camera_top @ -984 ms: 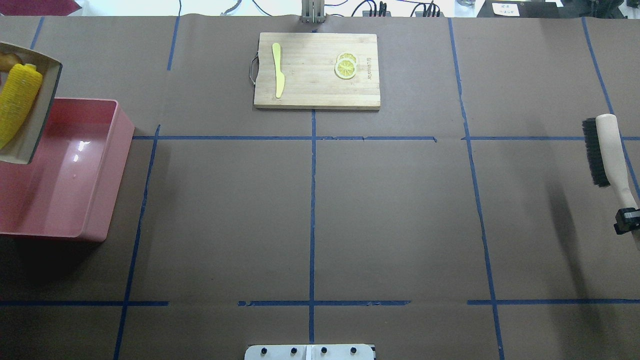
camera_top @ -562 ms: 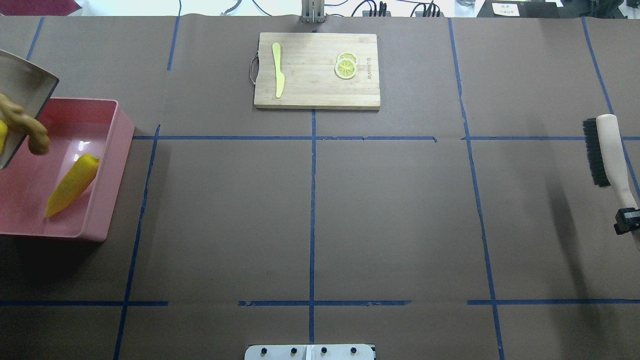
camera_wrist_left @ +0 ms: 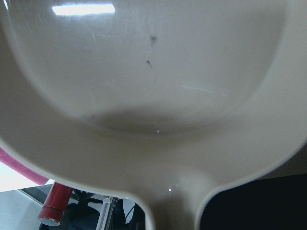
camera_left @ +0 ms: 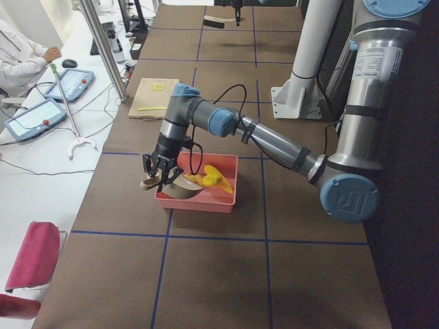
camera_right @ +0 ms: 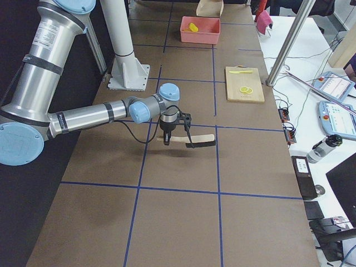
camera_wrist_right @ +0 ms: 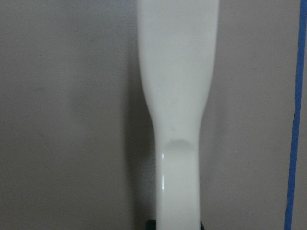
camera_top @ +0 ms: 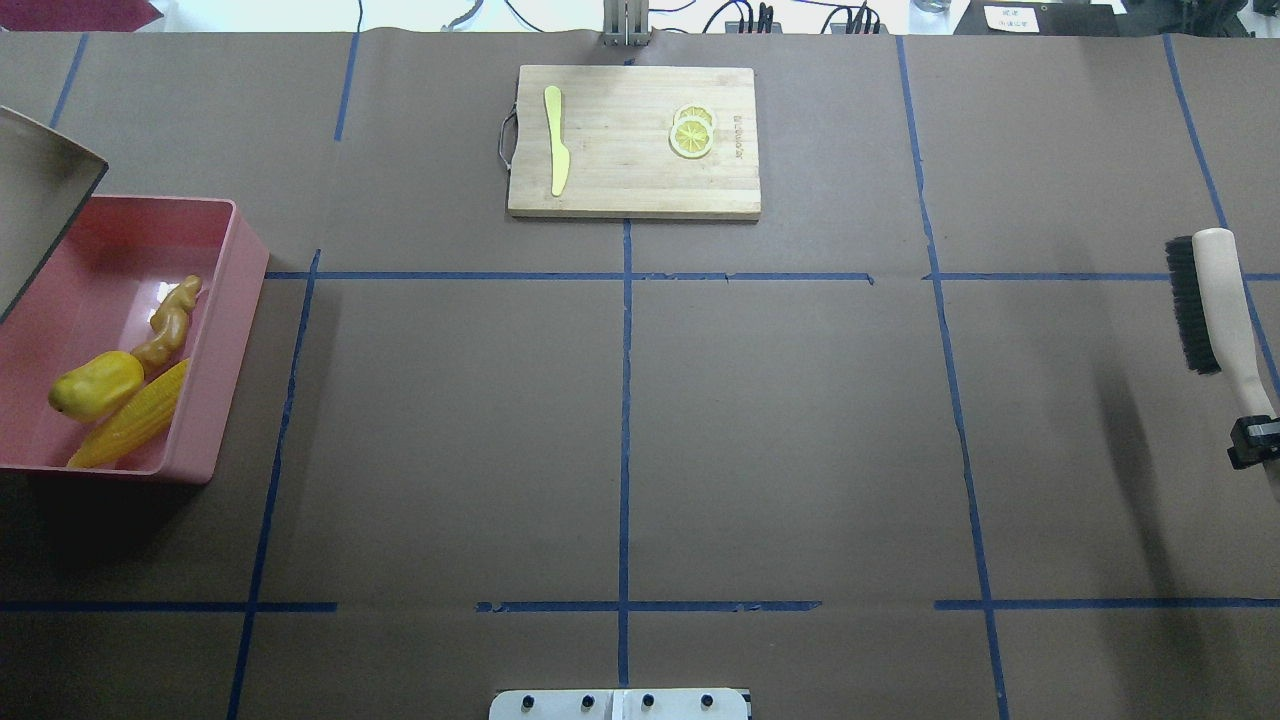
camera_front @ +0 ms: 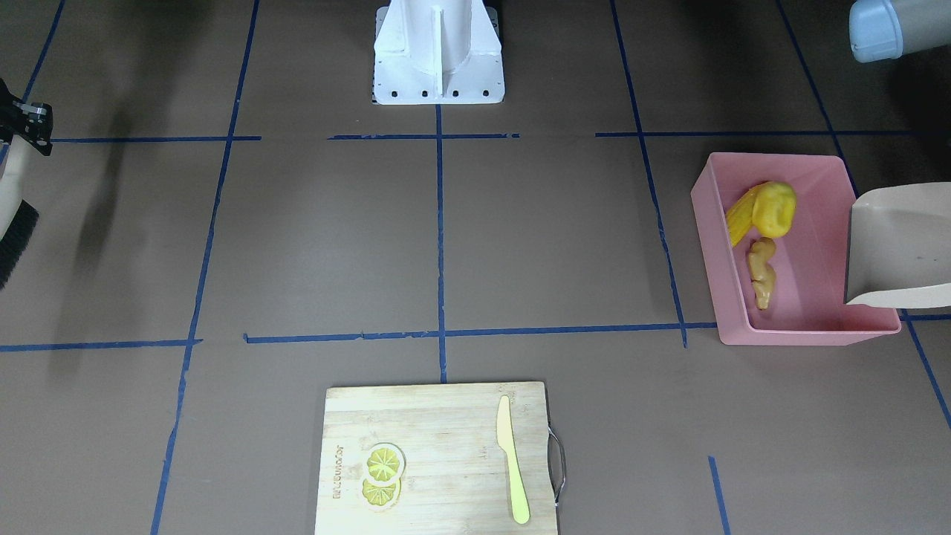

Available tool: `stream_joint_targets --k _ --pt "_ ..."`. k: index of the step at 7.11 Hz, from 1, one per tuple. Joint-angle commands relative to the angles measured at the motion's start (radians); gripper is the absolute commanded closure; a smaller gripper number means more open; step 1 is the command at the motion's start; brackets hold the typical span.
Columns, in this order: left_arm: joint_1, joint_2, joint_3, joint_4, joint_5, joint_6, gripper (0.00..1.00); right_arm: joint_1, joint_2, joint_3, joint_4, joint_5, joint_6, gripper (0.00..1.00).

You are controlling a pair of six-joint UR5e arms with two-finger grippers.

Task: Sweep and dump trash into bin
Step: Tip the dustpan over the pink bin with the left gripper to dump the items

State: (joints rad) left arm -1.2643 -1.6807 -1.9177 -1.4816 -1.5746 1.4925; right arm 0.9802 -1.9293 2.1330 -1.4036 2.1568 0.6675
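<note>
The pink bin (camera_top: 225,330) stands at the table's left end and also shows in the front-facing view (camera_front: 713,253). In it lie the yellow corn cob (camera_top: 130,428), the rounded yellow potato (camera_top: 95,385) and the tan ginger root (camera_top: 172,318). The beige dustpan (camera_top: 40,200) hangs tilted and empty over the bin's outer side; its inside fills the left wrist view (camera_wrist_left: 153,72). My left gripper (camera_left: 156,175) is shut on its handle. My right gripper (camera_top: 1255,440) is shut on the brush (camera_top: 1215,300) at the far right.
A wooden cutting board (camera_top: 633,190) at the table's far middle carries a pale knife (camera_top: 556,140) and lemon slices (camera_top: 691,132). The robot's white base (camera_front: 438,52) is at the near edge. Blue tape lines cross the brown table cover.
The dustpan tipped further over the bin. The corn slid out first, then the ginger and the potato; all three now lie in the bin. The right arm and brush have not moved.
</note>
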Motion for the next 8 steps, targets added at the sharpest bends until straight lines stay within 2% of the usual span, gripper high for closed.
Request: stream_joint_targets --k 1,3,4,5,6,8 --pt "0.002 -0.001 -0.045 0.033 -0.113 -0.055 1.00 0.000 0.001 0.004 0.000 0.000 0.001 1.00" --pt "0.003 -0.010 -0.102 0.049 -0.418 -0.302 1.00 0.000 0.003 0.001 0.000 0.000 0.001 1.00" --pt "0.019 -0.042 -0.112 0.047 -0.514 -0.456 1.00 0.000 0.003 0.001 0.000 0.000 0.000 1.00" --pt "0.145 -0.094 -0.112 0.060 -0.510 -0.642 1.00 0.000 0.003 0.002 0.000 0.000 0.001 1.00" --pt "0.299 -0.149 -0.109 0.125 -0.510 -0.802 1.00 0.000 0.003 0.001 0.000 -0.002 0.001 1.00" --pt "0.466 -0.256 -0.106 0.265 -0.502 -0.952 1.00 0.000 0.009 -0.001 0.000 -0.003 0.001 1.00"
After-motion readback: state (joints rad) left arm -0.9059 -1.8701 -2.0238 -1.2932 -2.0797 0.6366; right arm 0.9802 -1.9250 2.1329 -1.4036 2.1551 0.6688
